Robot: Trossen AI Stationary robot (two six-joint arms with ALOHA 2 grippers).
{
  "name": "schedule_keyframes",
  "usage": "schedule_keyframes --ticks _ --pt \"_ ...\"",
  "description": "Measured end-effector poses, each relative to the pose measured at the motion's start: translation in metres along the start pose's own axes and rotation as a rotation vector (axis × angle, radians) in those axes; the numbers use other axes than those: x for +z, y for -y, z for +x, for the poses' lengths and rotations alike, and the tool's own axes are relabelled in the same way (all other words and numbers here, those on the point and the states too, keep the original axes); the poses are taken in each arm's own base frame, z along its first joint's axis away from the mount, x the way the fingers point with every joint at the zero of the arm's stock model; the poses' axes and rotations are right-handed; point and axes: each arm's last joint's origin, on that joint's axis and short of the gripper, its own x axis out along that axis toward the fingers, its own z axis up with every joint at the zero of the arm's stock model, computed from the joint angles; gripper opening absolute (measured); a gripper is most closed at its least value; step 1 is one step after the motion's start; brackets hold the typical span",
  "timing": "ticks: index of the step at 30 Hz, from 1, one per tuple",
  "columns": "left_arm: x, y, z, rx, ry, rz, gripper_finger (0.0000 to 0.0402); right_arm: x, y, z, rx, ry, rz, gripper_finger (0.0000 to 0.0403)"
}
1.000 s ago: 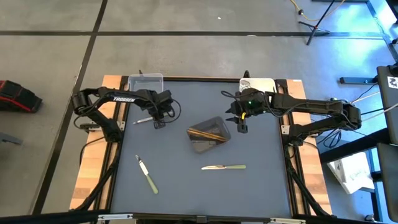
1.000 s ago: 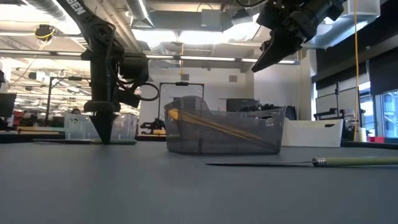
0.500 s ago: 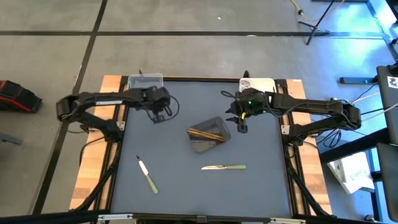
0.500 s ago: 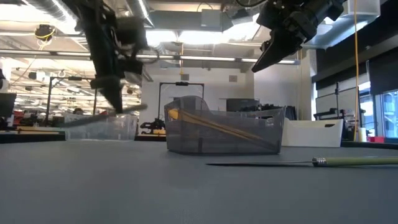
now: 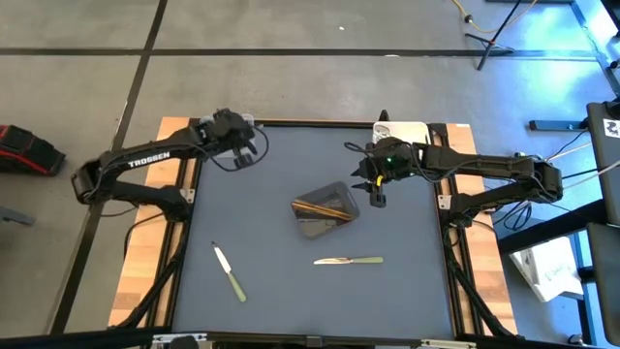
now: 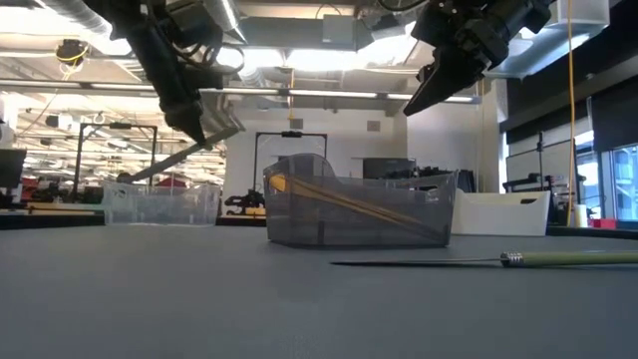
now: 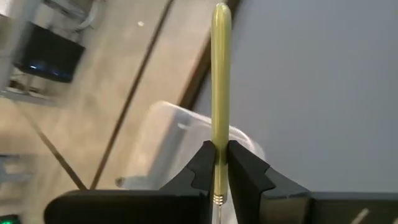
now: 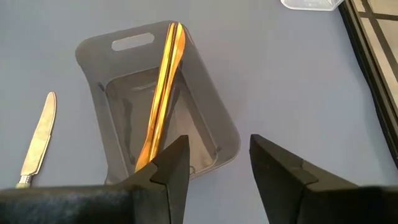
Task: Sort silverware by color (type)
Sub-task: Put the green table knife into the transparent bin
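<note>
My left gripper [image 5: 232, 131] is raised over the clear tub [image 7: 177, 152] at the table's far left corner, shut on a pale-green-handled knife [image 7: 220, 74]. In the low view that knife [image 6: 174, 163] slants down from the gripper [image 6: 211, 118] above the clear tub [image 6: 159, 202]. My right gripper [image 8: 217, 168] hangs open above the dark grey tub [image 8: 155, 106], which holds thin gold pieces [image 8: 163, 87]. Two more green-handled knives [image 5: 230, 272] [image 5: 349, 260] lie flat on the mat. My left gripper pinches the knife's green handle [image 7: 219, 146] between its two fingers, close to the ridged collar [image 7: 217, 199] where the blade starts. The fingers lie across the handle, slanting down from above. The knife is lifted clear, its free handle end [image 7: 221, 12] pointing past the fingertips.
A white tub [image 5: 402, 131] stands at the far right corner. The grey tub [image 5: 325, 208] sits mid-table, with open mat around it and toward the near edge. The right arm [image 5: 484, 170] reaches in from the right side.
My left gripper has risen from the mat with the green-handled knife and swung toward the table's far left corner, ending over the clear tub. The knife has gone from lying on the mat to hanging slanted, lifted clear.
</note>
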Motion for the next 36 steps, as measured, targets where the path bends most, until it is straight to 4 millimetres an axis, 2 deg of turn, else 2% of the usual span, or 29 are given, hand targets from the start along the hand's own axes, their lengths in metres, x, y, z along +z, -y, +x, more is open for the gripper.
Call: schedule_keyframes --ticks 5,10,15,23,30,36 --pt "0.001 -0.018 0.006 0.045 0.039 -0.03 0.0027 0.0 0.0 0.0 0.0 0.0 -0.001 0.0154" --pt "-0.014 -0.035 0.017 0.077 -0.008 -0.082 0.0028 0.0 0.0 0.0 0.0 -0.001 -0.001 0.0154" --pt "-0.032 -0.038 0.032 0.053 -0.005 -0.126 0.0028 0.0 0.0 0.0 0.0 0.0 -0.001 0.0154" --pt "-0.045 -0.037 0.036 0.037 -0.093 -0.224 0.0045 0.0 0.0 0.0 -0.001 0.003 0.003 0.0154" --pt "-0.039 -0.038 0.031 0.053 -0.095 -0.25 0.01 0.001 0.0 0.0 0.0 0.009 -0.005 0.0154" --pt "-0.013 -0.034 0.004 -0.032 0.035 -0.253 0.0109 0.0 0.0 0.001 0.006 0.007 0.002 0.0154"
